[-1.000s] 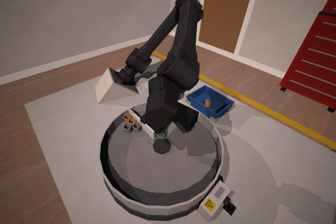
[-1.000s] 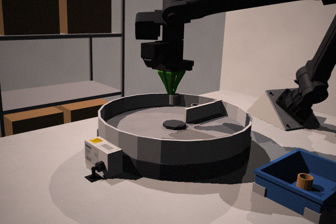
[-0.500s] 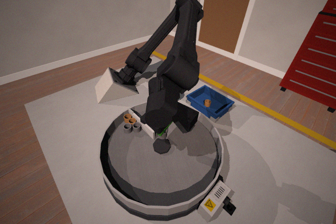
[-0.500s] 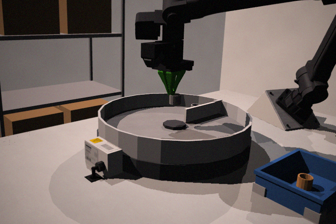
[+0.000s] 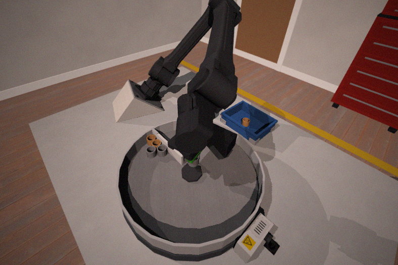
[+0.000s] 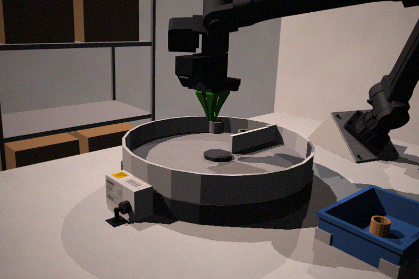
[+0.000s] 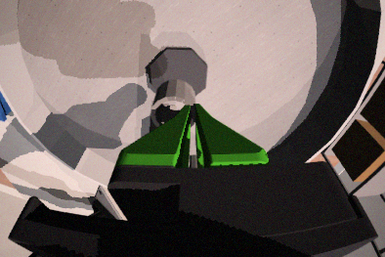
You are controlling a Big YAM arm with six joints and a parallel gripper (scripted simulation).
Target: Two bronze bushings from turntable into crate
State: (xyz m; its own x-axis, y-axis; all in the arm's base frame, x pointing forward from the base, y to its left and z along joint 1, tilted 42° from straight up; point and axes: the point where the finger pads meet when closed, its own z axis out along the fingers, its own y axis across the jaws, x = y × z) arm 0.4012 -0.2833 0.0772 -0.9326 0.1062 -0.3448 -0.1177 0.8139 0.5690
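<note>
My gripper (image 5: 194,157) (image 6: 212,119) (image 7: 192,110) is shut on the wall of a grey bushing (image 5: 195,162) (image 6: 216,127) (image 7: 180,90), which hangs upright below the green fingertips. It is in the air above the dark hub of the turntable (image 5: 193,204) (image 6: 253,186). Two bronze bushings, one (image 5: 149,142) at the back and one (image 5: 155,146) nearer, stand close together at the turntable's back left in the top view. Two grey bushings, one (image 5: 151,154) left and one (image 5: 162,153) right, stand beside them. One bronze bushing (image 5: 245,122) (image 6: 379,227) stands in the blue crate (image 5: 257,113) (image 6: 355,242).
A pale divider (image 5: 177,155) (image 6: 252,141) stands on the turntable between the bushing group and my gripper. The turntable has a raised rim all round. The hub (image 5: 191,173) (image 6: 217,155) (image 7: 182,67) sits at its centre. A control box (image 5: 261,224) (image 6: 142,197) stands against the outside.
</note>
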